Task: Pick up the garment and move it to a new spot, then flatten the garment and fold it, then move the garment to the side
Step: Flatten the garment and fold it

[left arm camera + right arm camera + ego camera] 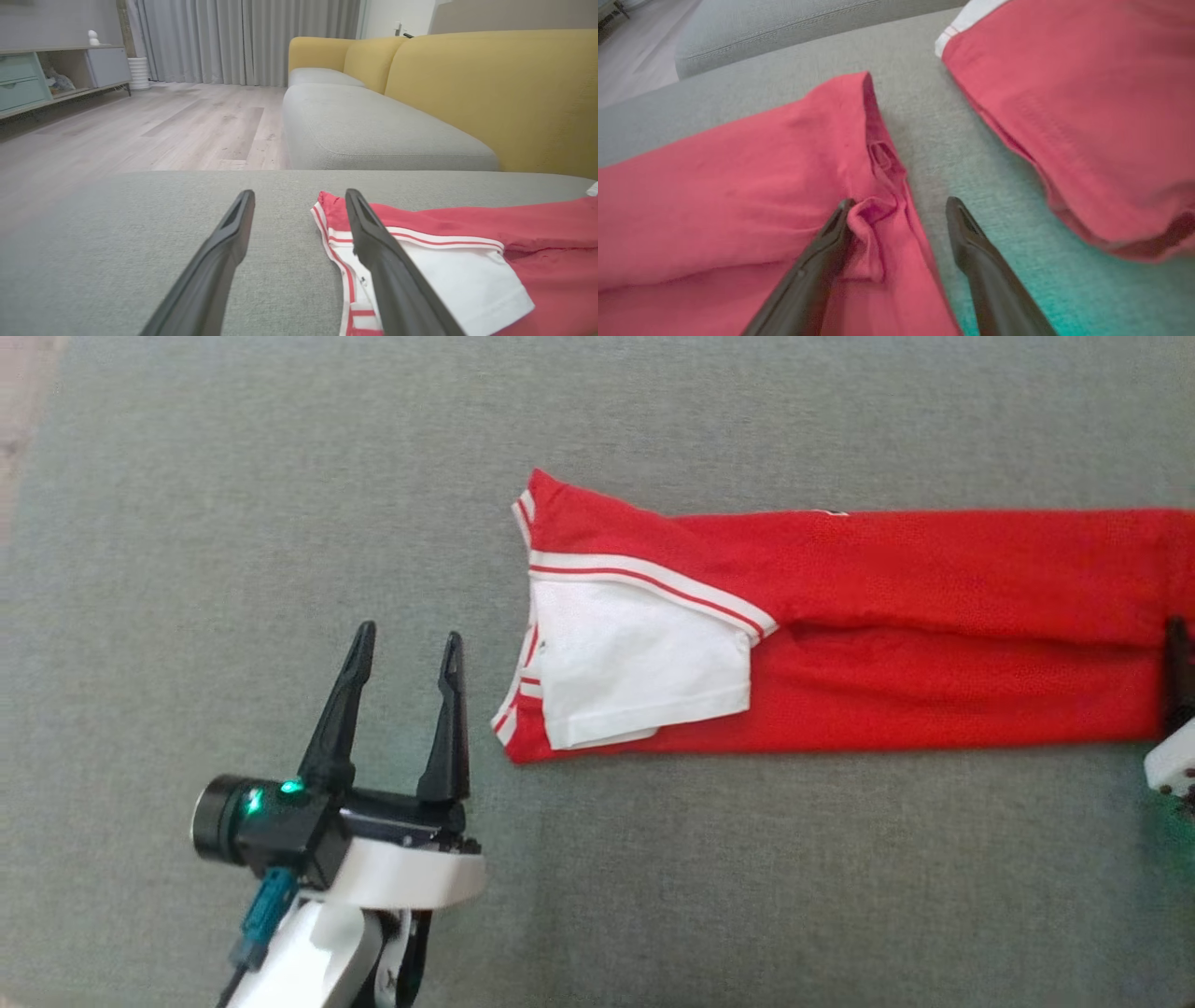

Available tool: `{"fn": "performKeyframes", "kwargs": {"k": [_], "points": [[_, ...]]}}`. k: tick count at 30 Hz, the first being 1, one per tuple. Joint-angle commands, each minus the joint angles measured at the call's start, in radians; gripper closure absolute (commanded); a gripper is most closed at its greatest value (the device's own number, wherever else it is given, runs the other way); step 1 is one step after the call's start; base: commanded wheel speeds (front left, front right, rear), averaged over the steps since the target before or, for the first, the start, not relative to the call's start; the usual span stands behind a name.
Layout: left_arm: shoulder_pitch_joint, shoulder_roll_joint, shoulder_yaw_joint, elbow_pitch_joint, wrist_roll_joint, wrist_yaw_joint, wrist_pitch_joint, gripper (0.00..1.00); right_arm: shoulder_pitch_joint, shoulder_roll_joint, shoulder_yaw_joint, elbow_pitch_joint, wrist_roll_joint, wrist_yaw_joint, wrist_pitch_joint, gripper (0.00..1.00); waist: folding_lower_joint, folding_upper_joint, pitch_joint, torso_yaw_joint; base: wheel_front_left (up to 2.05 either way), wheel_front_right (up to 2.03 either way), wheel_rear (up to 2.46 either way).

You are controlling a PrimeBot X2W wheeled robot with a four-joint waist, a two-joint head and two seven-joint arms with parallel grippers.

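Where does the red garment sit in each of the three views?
Head view: red garment, centre to right edge.
Left wrist view: lower right, beside the left gripper.
Right wrist view: left half, against the right gripper; more red upper right.
Shared landmark: grey cushion beneath it.

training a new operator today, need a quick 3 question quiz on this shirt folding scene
1. True or false: the left gripper is shut on the garment.
2. The sleeve folded over the garment is: A white, B blue, C black.
3. Fill in: the garment lies on a ___ cushion.
Key: 1 false, it is open, beside the garment and not touching it; 2 A; 3 grey.
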Motion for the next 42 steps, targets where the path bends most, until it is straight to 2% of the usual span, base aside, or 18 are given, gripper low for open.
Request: {"fn": "performKeyframes", "kwargs": {"k": [1,2,7,12,16,19,24,28,32,36,37,38,39,42], "points": [[0.006,-0.003,0.070,-0.022,0.033,-0.011,-0.008,0.00,0.019,-0.012,0.032,-0.021,0.011,-0.001,0.027,0.62,0.0001,-0.0001,-0.010,0.012,0.00,0.00,0.00],[0.022,-0.018,0.091,-0.021,0.047,-0.020,-0.008,0.00,0.022,-0.012,0.037,-0.021,0.022,-0.001,0.033,1.00,0.0001,-0.0001,-0.013,0.013,0.00,0.00,0.00],[0.077,-0.074,0.166,-0.024,0.113,-0.053,-0.008,0.00,0.038,-0.023,0.037,-0.041,0.046,-0.001,0.004,1.00,0.0001,-0.0001,-0.035,0.005,0.00,0.00,0.00],[0.127,-0.118,0.231,-0.031,0.179,-0.115,-0.008,0.00,0.072,-0.067,-0.038,-0.101,0.045,-0.001,-0.022,1.00,0.0001,-0.0001,-0.065,-0.015,0.00,0.00,0.00],[0.147,-0.132,0.278,-0.028,0.212,-0.156,-0.008,0.00,0.100,-0.098,-0.097,-0.207,0.039,-0.001,0.022,1.00,0.0001,-0.0001,-0.078,-0.038,0.00,0.00,0.00],[0.158,-0.142,0.310,-0.031,0.231,-0.176,-0.008,0.00,0.087,-0.091,-0.090,-0.330,0.072,-0.001,0.073,1.00,0.0001,-0.0001,-0.081,-0.058,0.00,0.00,0.00],[0.162,-0.155,0.331,-0.027,0.263,-0.218,-0.008,0.00,0.037,-0.001,0.034,-0.563,0.140,-0.001,0.162,1.00,0.0001,-0.0001,-0.081,-0.076,0.00,0.00,0.00],[0.163,-0.163,0.338,-0.012,0.286,-0.247,-0.008,0.00,0.027,0.091,0.178,-0.674,0.178,-0.001,0.206,1.00,0.0001,-0.0001,-0.087,-0.065,0.00,0.00,0.00],[0.167,-0.172,0.352,0.003,0.300,-0.266,-0.008,0.00,0.020,0.159,0.344,-0.677,0.147,-0.001,0.214,1.00,0.0001,-0.0001,-0.090,-0.041,0.00,0.00,0.00],[0.172,-0.187,0.360,0.021,0.317,-0.278,-0.008,0.00,-0.002,0.210,0.488,-0.575,0.103,-0.001,0.174,1.00,0.0001,-0.0001,-0.096,-0.010,0.00,0.00,0.00],[0.172,-0.190,0.359,0.027,0.326,-0.280,-0.008,0.00,-0.006,0.218,0.519,-0.536,0.099,-0.001,0.160,0.94,0.0001,-0.0001,-0.098,-0.001,0.00,0.00,0.00],[0.173,-0.194,0.357,0.033,0.333,-0.283,-0.008,0.00,-0.009,0.224,0.545,-0.495,0.100,-0.001,0.150,0.67,0.0001,-0.0001,-0.101,0.007,0.00,0.00,0.00],[0.173,-0.198,0.357,0.039,0.337,-0.286,-0.008,0.00,-0.014,0.227,0.564,-0.455,0.091,-0.001,0.133,0.00,0.0001,-0.0001,-0.103,0.016,0.00,0.00,0.00],[0.176,-0.210,0.359,0.052,0.347,-0.294,-0.008,0.00,-0.029,0.231,0.603,-0.383,0.130,-0.001,0.036,0.00,0.0001,-0.0001,-0.109,0.035,0.00,0.00,0.00]]}}
